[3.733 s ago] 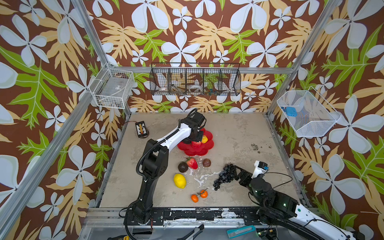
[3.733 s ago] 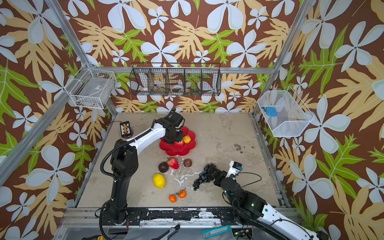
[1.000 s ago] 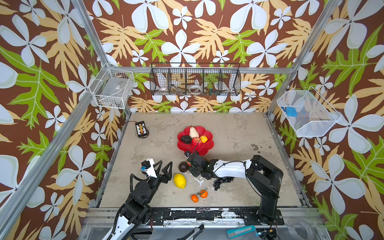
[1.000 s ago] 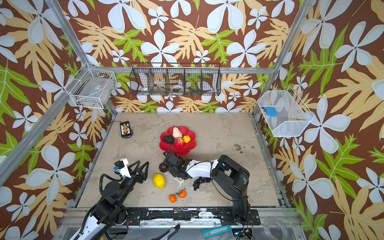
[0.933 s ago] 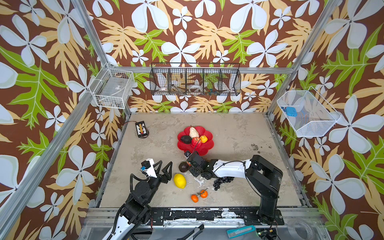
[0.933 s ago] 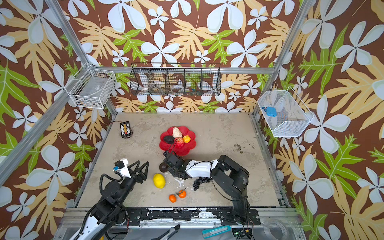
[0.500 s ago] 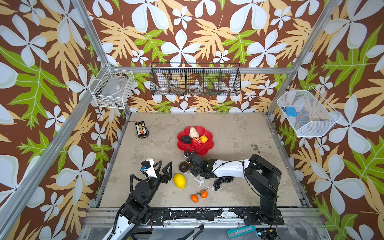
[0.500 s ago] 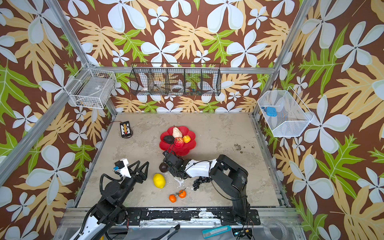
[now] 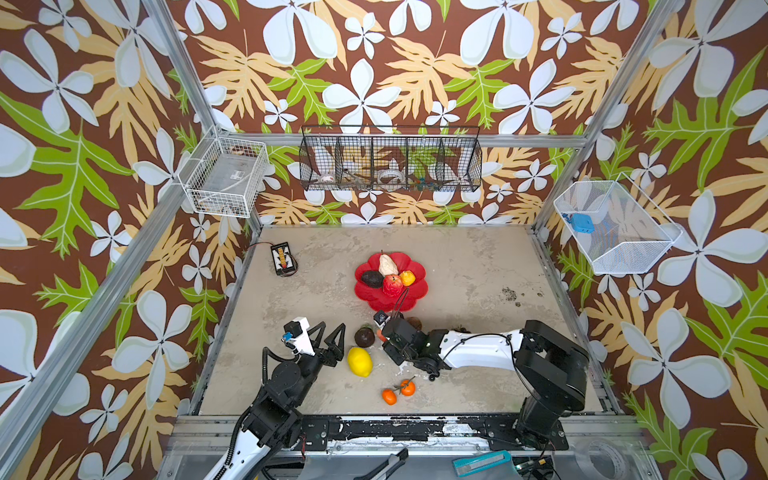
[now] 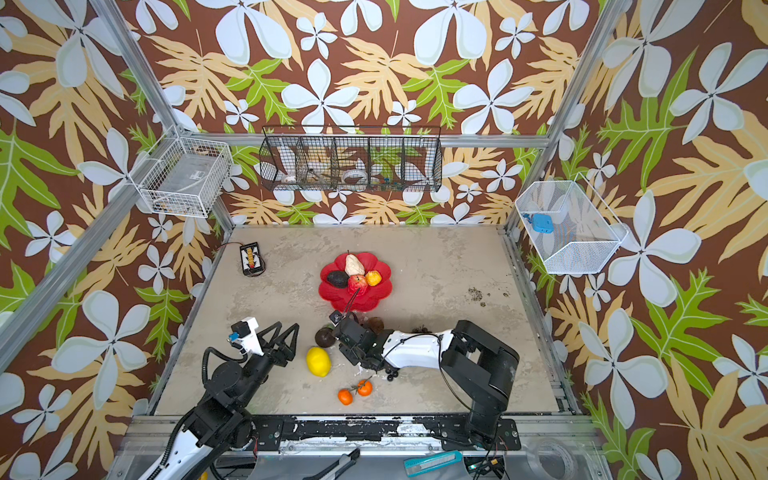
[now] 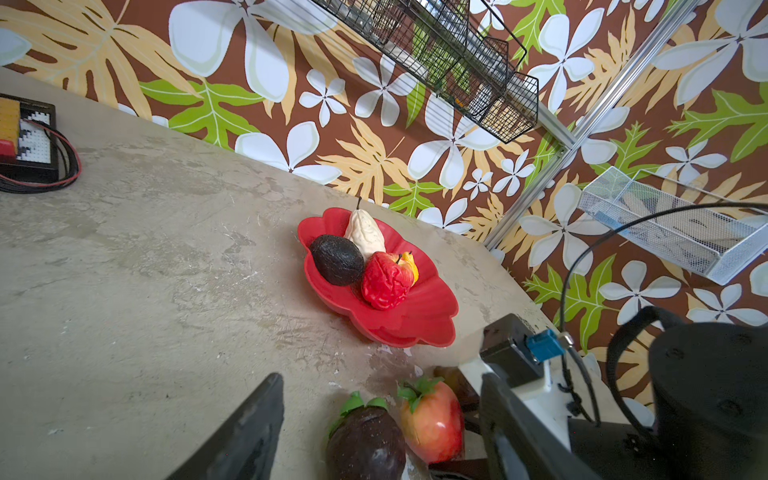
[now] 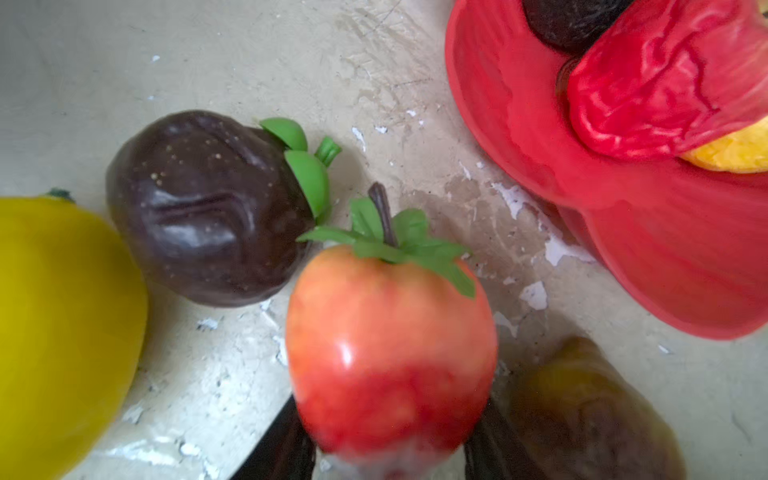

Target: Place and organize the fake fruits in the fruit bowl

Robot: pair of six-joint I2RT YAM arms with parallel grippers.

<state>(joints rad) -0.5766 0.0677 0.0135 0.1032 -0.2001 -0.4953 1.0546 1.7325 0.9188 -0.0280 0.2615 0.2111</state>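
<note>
Lemon [image 9: 360, 361] and dark fruit [image 9: 364, 336] lie just right of the left gripper [image 9: 333, 326], whose jaws stand wide apart, empty. The right gripper [image 12: 386, 440] is clamped on the red fruit [image 12: 390, 345], near the fruit bowl [image 9: 417, 291], which holds four fruits [image 9: 391, 283].

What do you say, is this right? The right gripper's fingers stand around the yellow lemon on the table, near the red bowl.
Not the lemon. In the right wrist view the right gripper stands around the red fruit, on the table near the red bowl.
</note>
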